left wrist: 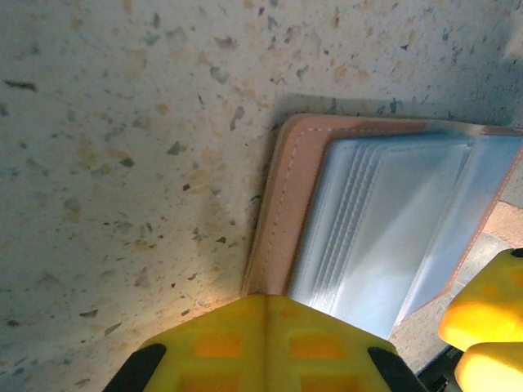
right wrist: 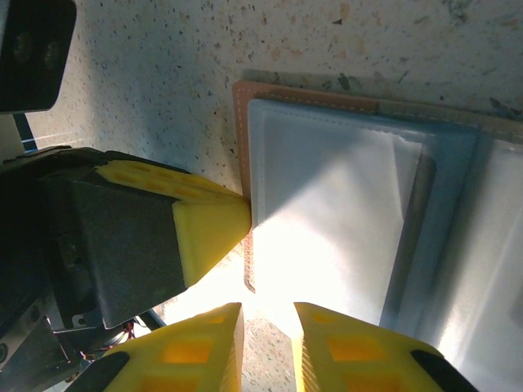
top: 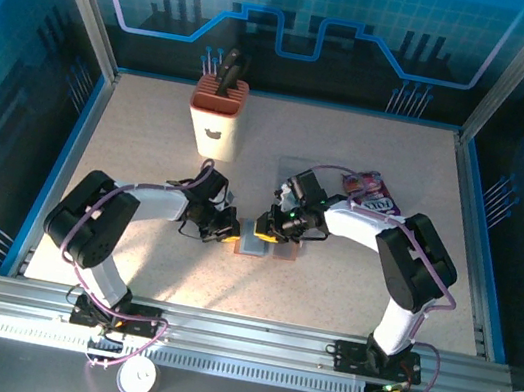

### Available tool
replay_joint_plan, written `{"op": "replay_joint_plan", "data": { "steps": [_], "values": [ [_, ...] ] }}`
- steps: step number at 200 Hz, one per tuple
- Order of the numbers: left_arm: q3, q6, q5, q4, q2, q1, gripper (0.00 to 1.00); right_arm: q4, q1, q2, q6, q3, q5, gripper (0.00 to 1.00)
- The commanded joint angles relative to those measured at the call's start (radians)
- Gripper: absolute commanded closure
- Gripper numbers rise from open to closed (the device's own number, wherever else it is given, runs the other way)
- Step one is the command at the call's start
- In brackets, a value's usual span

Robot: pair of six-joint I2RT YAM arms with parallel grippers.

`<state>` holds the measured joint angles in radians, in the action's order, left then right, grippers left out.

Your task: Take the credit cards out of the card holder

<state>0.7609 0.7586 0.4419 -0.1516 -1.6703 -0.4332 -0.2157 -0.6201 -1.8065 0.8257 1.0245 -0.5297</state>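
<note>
Right at the middle of the table [top: 151,136] in the top view you have the card holder [top: 268,249], lying open and flat, its brown stitched border framing pale blue-grey pockets. Whether any cards sit in those pockets you cannot tell. Your left gripper [left wrist: 265,314] has its yellow fingers pressed together with no gap, and in the right wrist view its tip touches the holder's brown outer edge at frame left; whether it pinches that edge or merely butts against it is not clear. Your right gripper [right wrist: 268,335] sits at the bottom of its own view, just at the holder's lower edge, jaws parted by a narrow slit with nothing between them. Left of the holder's border in the left wrist view you have bare speckled surface, and in the top view open room runs below the holder toward the bottom of the frame. A knife block [top: 218,112] stands well apart at upper left, and a purple snack packet [top: 370,190] lies to the upper right, beside the right arm [top: 403,262].
</note>
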Motion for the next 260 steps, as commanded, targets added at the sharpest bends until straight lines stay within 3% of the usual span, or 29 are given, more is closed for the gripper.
{"op": "replay_joint_plan", "data": {
  "steps": [1,260],
  "values": [
    [0.012,-0.016,-0.011,-0.045,-0.019,-0.005,0.94,-0.027,0.009,-0.02,-0.02,0.006,0.01,0.76],
    [0.022,-0.028,-0.066,-0.1,0.042,-0.001,0.94,-0.095,0.02,-0.035,-0.093,-0.006,0.072,0.76]
  ]
}}
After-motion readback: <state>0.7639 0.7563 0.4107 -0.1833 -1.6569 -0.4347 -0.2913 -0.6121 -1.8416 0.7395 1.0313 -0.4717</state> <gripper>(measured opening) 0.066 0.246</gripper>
